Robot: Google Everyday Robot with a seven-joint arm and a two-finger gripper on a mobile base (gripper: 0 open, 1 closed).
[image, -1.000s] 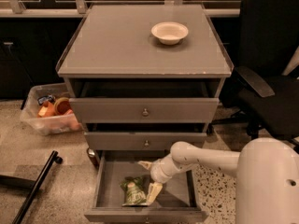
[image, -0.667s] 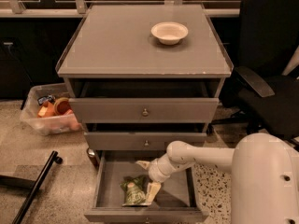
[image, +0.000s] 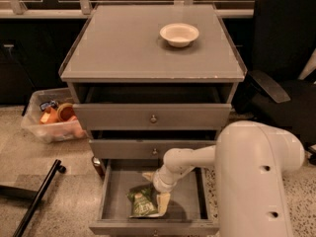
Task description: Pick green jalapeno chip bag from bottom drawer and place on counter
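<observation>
Camera view: gripper (image: 155,194) is seen inside the open bottom drawer (image: 111,191), jaws spread, nothing held; one green jalapeno chip bag (image: 142,202) is noted on the drawer floor, just beside the nearer finger; one white bowl (image: 179,34) on the counter (image: 123,43); three drawers counted.

Three drawers (image: 153,117), one chip bag (image: 142,203), one bowl (image: 179,34), one gripper (image: 156,189) in bottom drawer (image: 116,194)

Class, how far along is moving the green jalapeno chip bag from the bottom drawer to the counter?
Done: the bottom drawer stands open. In hand: the hand is down inside it, open, beside the green jalapeno chip bag, which lies on the drawer floor. Left: grasp, lift, place on the counter, where a white bowl sits.
</observation>
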